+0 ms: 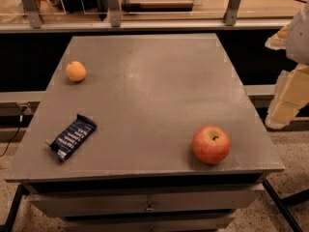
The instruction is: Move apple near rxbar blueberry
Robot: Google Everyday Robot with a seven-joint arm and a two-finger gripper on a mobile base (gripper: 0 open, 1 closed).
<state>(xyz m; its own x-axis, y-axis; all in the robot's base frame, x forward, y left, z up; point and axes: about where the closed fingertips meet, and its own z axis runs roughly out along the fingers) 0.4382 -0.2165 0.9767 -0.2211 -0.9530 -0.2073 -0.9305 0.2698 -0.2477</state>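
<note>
- Your gripper [285,103] is at the far right edge of the view, a pale cream shape off the right side of the table and above the floor. It touches nothing on the tabletop. You cannot tell from here whether it is wide or narrow, and nothing shows in its grasp.
- The grey table [154,91] fills most of your view. Its top is flat and matte, and a drawer front [149,204] sits under the near edge.
- Beyond the far edge of the table you have a long rail with upright metal posts [114,6] and clear panels between them.
- Speckled floor [289,178] shows at the near right, below the gripper.
- The apple [211,144] is your task piece. It stands on the near right part of the tabletop, close to the near edge, red-orange, with its dark stem dimple turned up and slightly right. It is well apart from the gripper.
- The rxbar blueberry [73,137] lies flat on the near left part of the table, its dark blue wrapper set at a slant, white lettering up. It is well apart from the apple, with bare tabletop between them.
- A small orange fruit [76,71] sits on the far left part of the tabletop, beyond the bar and apart from it.
</note>
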